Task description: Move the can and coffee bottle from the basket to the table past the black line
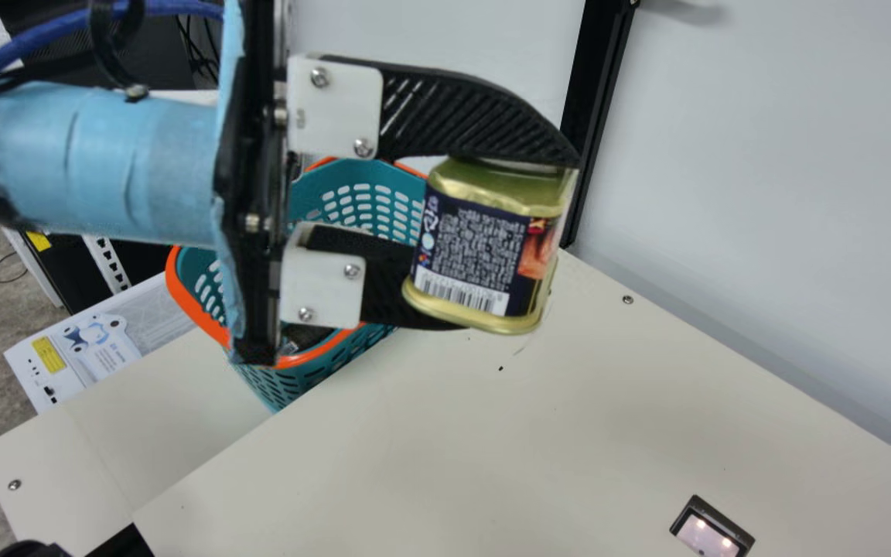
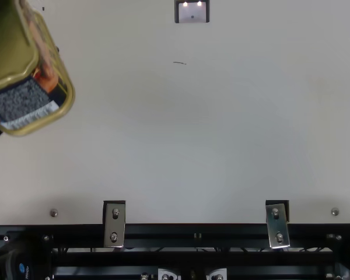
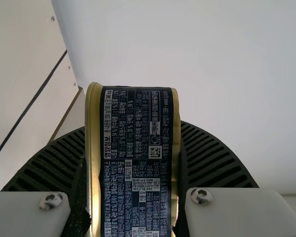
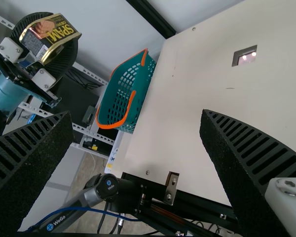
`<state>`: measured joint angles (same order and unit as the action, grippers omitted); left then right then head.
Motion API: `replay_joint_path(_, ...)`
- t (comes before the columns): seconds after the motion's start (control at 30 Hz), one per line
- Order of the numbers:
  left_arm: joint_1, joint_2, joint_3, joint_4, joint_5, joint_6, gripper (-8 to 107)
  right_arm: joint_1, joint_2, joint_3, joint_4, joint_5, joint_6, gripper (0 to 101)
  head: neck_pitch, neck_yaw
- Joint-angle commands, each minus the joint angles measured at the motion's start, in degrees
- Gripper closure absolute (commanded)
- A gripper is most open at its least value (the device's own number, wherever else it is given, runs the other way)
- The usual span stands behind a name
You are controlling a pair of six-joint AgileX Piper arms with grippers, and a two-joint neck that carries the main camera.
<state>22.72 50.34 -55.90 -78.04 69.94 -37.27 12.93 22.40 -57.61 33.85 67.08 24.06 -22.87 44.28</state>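
Can (image 1: 484,251) is closest to the camera, up in the air over the left side of the table (image 1: 430,433). Left gripper (image 1: 519,244) has it pinched between two ribbed fingers, gold-rimmed ends toward the fingers, label in the gap. Left wrist view agrees: can sits between the fingers, touching both. Main view has it slightly tilted, out at the fingertip end, clear of the basket (image 1: 182,298).

Basket is teal with an orange rim, at the table's left edge, far side, beyond the left gripper as the main view sees it. Something dark shows low inside it; can't tell what.

Right gripper (image 4: 137,114): released, fingers wide apart, nothing between them. Can is well apart from it, off to the left.
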Motion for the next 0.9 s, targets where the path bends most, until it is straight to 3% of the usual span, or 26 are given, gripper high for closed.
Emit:
replay_joint_path(0.0,0.1,-1.1,0.0,0.6,0.0,-3.0,89,0.0,0.0,0.0,0.0,0.0,0.0,0,-2.0,0.6)
replay_joint_path(0.27,-0.9,-4.5,0.1,0.5,0.0,-9.4,89,0.0,0.0,0.0,0.0,0.0,0.0,0,-2.0,0.6)
replay_joint_path(0.87,-0.9,-4.5,0.0,0.6,0.1,-9.3,89,0.0,0.0,0.0,0.0,0.0,0.0,0,-2.0,0.6)
